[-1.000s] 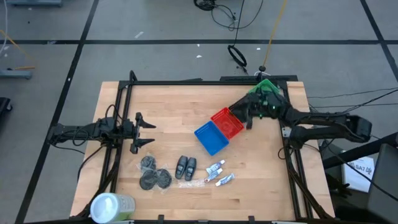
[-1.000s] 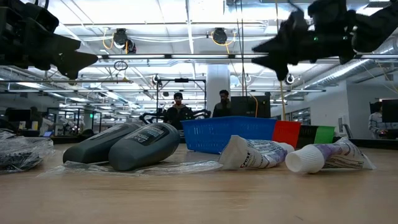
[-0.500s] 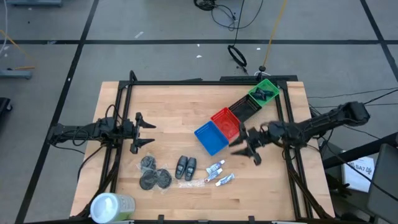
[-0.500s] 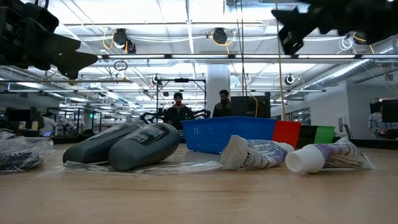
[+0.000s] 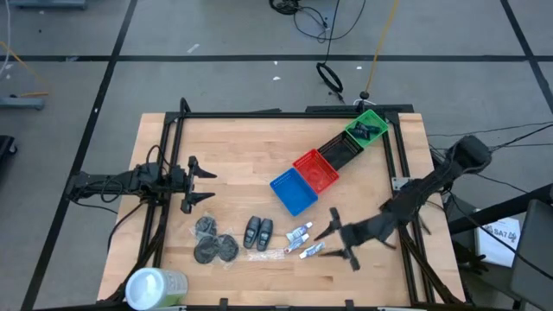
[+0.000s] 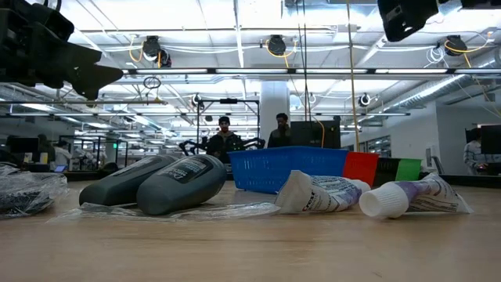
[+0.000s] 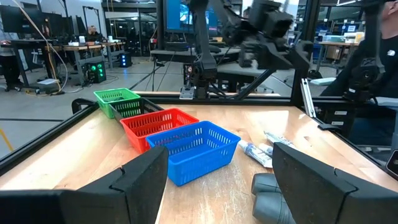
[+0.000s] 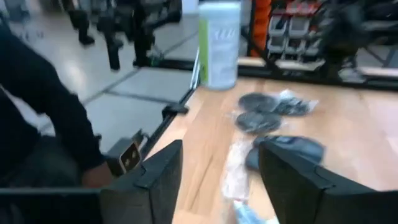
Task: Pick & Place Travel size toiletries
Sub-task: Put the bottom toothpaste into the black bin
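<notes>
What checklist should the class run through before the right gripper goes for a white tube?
1. Right gripper open: ok.
2. Right gripper close beside the white tubes: ok.
3. Nothing lying on the tubes: ok; the clear wrapper lies beside them.
4. Blue basket has free room: ok.
5. Left gripper parked clear at the table's left side: ok.
6. Height above the tubes: cannot tell.

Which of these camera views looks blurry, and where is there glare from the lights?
Right wrist view: smeared throughout, with the green container and the dark discs soft-edged. Low view: the ceiling lights glare brightly, the right tool is a dark silhouette, and the white tubes are sharp. Left wrist view: the blue basket is crisp. High view: evenly lit; the right tool is slightly smeared.
</notes>
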Controlling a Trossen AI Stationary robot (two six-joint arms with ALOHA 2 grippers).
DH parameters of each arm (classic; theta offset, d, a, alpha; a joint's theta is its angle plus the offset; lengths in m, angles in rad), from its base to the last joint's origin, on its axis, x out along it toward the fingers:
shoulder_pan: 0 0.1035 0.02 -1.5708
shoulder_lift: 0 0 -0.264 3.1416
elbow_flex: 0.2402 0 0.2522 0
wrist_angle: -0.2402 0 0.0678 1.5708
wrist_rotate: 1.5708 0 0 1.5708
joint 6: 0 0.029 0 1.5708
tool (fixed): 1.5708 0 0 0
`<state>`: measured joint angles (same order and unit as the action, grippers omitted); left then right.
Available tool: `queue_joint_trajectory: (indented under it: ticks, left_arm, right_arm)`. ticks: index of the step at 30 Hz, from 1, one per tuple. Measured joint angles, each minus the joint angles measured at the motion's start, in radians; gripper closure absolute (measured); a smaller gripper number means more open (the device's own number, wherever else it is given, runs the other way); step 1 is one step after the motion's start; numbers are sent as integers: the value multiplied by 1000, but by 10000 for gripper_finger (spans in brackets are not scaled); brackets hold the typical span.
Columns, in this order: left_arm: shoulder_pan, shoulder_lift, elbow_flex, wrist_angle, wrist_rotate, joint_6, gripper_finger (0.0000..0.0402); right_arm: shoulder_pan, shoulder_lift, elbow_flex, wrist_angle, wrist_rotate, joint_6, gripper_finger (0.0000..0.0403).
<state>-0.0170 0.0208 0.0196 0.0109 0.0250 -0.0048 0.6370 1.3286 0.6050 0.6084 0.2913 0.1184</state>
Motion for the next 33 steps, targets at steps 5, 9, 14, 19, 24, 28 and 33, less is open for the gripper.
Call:
queue_joint_trajectory:
  ticks: [5, 9, 14, 19, 24, 28, 33]
  left_arm:
    - [0, 0, 0, 0, 0, 0, 119]
    - [0, 0, 0, 0, 0, 0, 119]
    - [0, 0, 0, 0, 0, 0, 119]
    - [0, 0, 0, 0, 0, 0, 119]
    - [0, 0, 0, 0, 0, 0, 119]
    - [0, 0, 0, 0, 0, 0, 119]
    - [0, 0, 0, 0, 0, 0, 119]
  right_arm:
    - [20, 169, 148, -201, -3, 42, 171]
    - [20, 264, 303, -563, 0, 113, 176]
    - [15, 371, 382, -679, 23, 156, 191]
    - [-1, 445, 382, -690, 19, 205, 199]
    - [-10, 482, 382, -711, 17, 240, 198]
    - [-14, 482, 382, -743, -18, 250, 201]
    - [-22, 473, 384, -855, -31, 295, 209]
